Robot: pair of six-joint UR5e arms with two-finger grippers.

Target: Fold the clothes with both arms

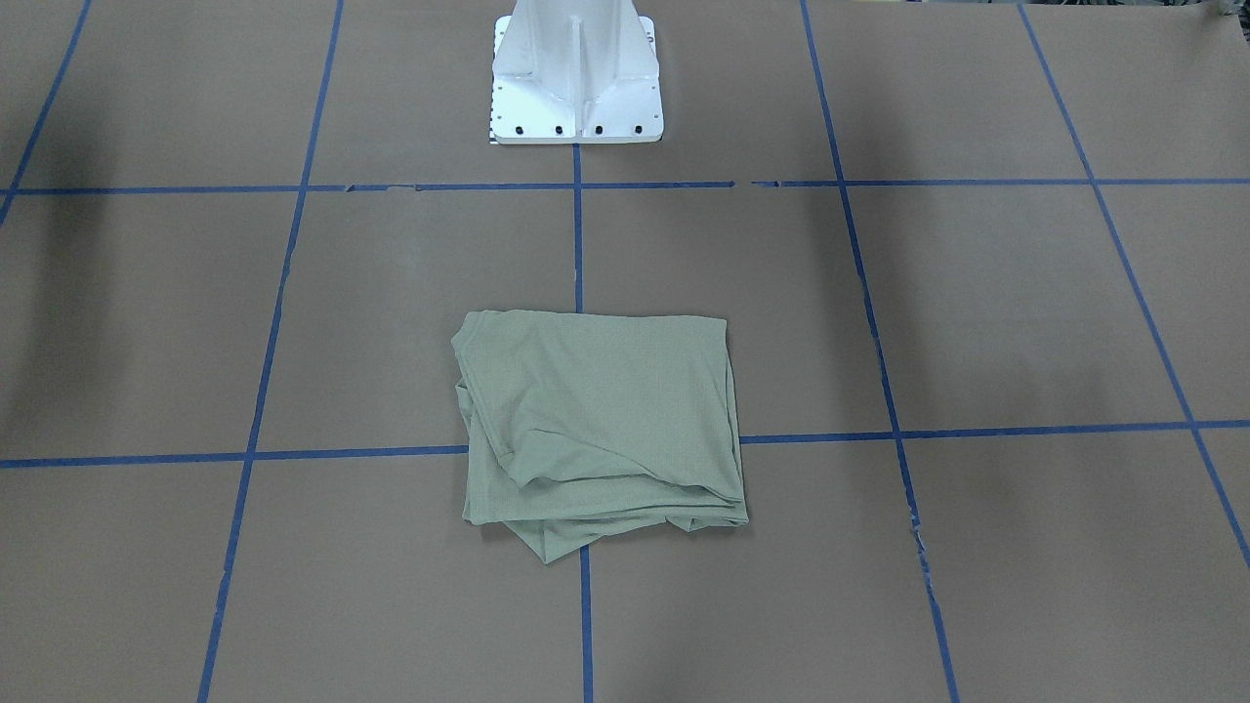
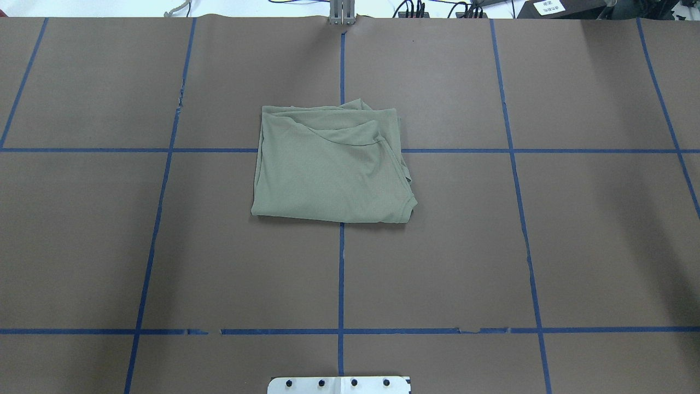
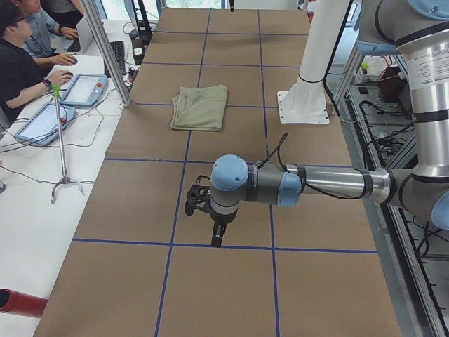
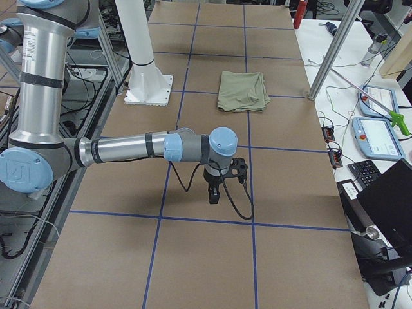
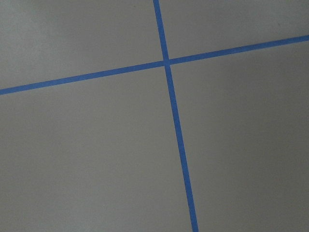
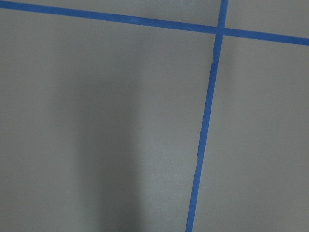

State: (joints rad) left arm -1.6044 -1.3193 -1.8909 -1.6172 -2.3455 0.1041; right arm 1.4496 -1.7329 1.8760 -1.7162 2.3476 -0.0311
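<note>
Front-facing: the shirt (image 1: pixel 601 420) is seen folded on the table (image 1: pixel 977 293), astride the centre tape line (image 1: pixel 578 244), with its sleeves hidden in the folds. From the left end, the left claw (image 3: pixel 217 241) is seen hanging over bare table, well apart from the shirt; whether it is open cannot be told. From the right end, the same is found for the right claw (image 4: pixel 214 197).

This is a robot lab. A silver robot arm (image 3: pixel 330 184) hangs over a big table (image 2: pixel 82 246) with blue tape lines (image 2: pixel 340 284). People (image 3: pixel 15 69) sit beside it with tablets (image 3: pixel 43 121).
</note>
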